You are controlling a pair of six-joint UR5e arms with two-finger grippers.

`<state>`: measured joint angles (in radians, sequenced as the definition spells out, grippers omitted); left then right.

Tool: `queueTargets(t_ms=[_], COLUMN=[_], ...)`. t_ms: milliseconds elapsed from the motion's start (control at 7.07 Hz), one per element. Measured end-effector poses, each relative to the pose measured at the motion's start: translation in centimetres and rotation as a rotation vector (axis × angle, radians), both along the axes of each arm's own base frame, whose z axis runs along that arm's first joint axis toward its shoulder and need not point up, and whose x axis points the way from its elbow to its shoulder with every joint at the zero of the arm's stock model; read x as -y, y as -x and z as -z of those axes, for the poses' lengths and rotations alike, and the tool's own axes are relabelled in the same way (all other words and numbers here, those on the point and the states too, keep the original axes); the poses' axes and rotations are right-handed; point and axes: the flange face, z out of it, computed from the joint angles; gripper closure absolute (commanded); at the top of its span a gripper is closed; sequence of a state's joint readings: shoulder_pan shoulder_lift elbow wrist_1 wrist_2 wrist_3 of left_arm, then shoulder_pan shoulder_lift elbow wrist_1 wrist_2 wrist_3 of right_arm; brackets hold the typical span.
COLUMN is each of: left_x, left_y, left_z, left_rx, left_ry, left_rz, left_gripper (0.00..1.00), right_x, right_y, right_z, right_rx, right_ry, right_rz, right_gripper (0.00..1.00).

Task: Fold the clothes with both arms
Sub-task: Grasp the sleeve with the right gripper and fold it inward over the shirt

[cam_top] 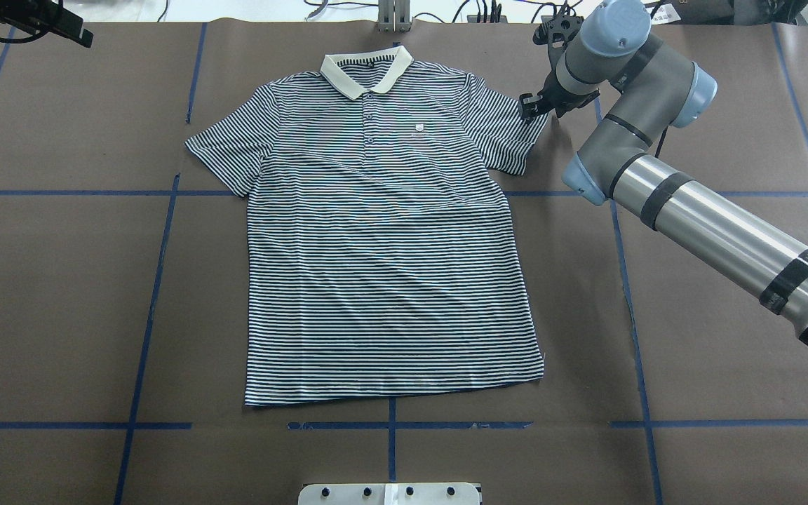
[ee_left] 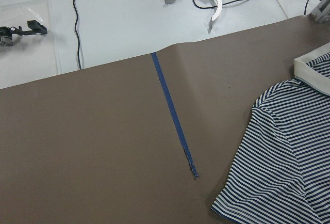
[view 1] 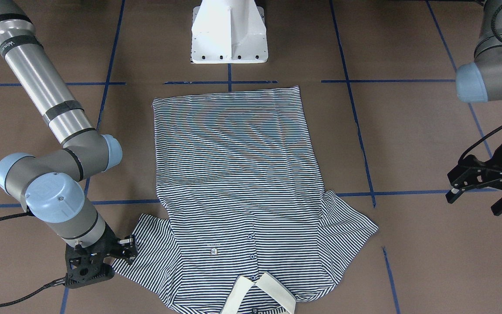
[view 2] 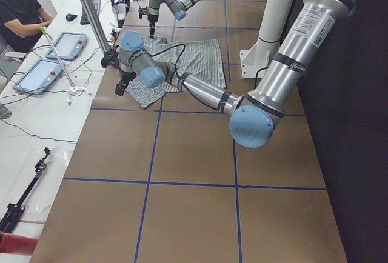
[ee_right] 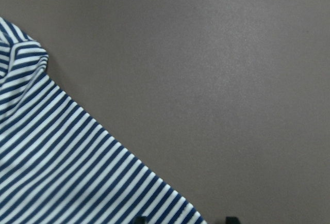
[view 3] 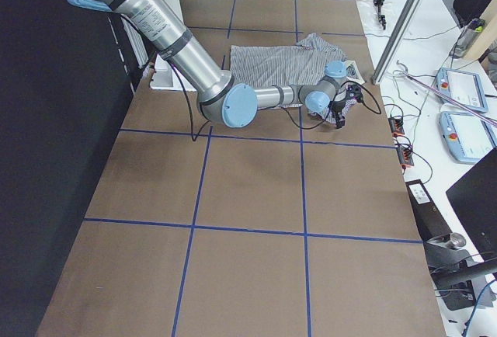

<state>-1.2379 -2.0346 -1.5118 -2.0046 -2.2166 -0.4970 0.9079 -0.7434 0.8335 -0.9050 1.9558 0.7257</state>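
Note:
The striped polo shirt (view 1: pixel 238 174) lies flat and face up on the brown table, also in the overhead view (cam_top: pixel 383 266). Its cream collar (cam_top: pixel 365 66) points away from the robot and both sleeves are spread. My right gripper (view 1: pixel 128 250) is low at the outer hem of one sleeve (cam_top: pixel 509 133), also in the overhead view (cam_top: pixel 532 109). In the right wrist view its fingertips stand apart at the bottom edge, with the sleeve hem (ee_right: pixel 62 172) between them. My left gripper (view 1: pixel 477 203) hovers open and empty, off the shirt beyond the other sleeve (ee_left: pixel 289 152).
The white pedestal base (view 1: pixel 229 35) stands at the robot's side of the table, near the shirt's bottom hem. Blue tape lines (cam_top: pixel 158 280) grid the brown surface. Beyond the far table edge are cables, tablets (view 2: pixel 60 45) and a seated person (view 2: pixel 21 8).

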Motion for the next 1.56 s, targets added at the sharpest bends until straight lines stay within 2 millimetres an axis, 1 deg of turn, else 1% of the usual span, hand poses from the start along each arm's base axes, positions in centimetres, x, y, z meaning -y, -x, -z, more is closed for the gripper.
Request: queueTargets(t_ms=[142, 425, 566, 708, 849, 1132, 1274, 1415, 1557], left_x=[0.0, 0.1, 0.2, 0.3, 0.3, 0.4, 0.5, 0.4, 0.4], left_y=[0.0, 0.0, -0.1, -0.1, 0.0, 0.4, 0.5, 0.6, 0.7], left_z=[0.0, 0.1, 0.3, 0.5, 0.6, 0.6, 0.6, 0.6, 0.6], left_rx=[0.0, 0.0, -0.001, -0.001, -0.001, -0.001, -0.001, -0.001, -0.001], left_ry=[0.0, 0.0, 0.0, -0.001, -0.001, -0.001, -0.003, -0.004, -0.005], left_rz=[0.0, 0.0, 0.001, 0.001, 0.003, 0.008, 0.01, 0.01, 0.011], left_gripper=[0.0, 0.0, 0.0, 0.0, 0.0, 0.0, 0.0, 0.0, 0.0], right_x=[0.0, 0.0, 0.1, 0.0, -0.3, -1.3, -1.7, -2.2, -2.6], right_y=[0.0, -0.1, 0.0, -0.1, -0.2, -0.1, 0.8, 2.4, 4.5], right_z=[0.0, 0.1, 0.5, 1.5, 3.3, 7.8, 10.1, 12.2, 14.1], right_rx=[0.0, 0.001, 0.007, 0.025, 0.063, 0.142, 0.168, 0.18, 0.172], right_ry=[0.0, 0.0, -0.004, -0.012, -0.025, -0.06, -0.073, -0.08, -0.087], right_rz=[0.0, -0.001, 0.0, 0.008, 0.027, 0.071, 0.087, 0.093, 0.087], right_gripper=[1.0, 1.0, 1.0, 1.0, 1.0, 1.0, 1.0, 1.0, 1.0])
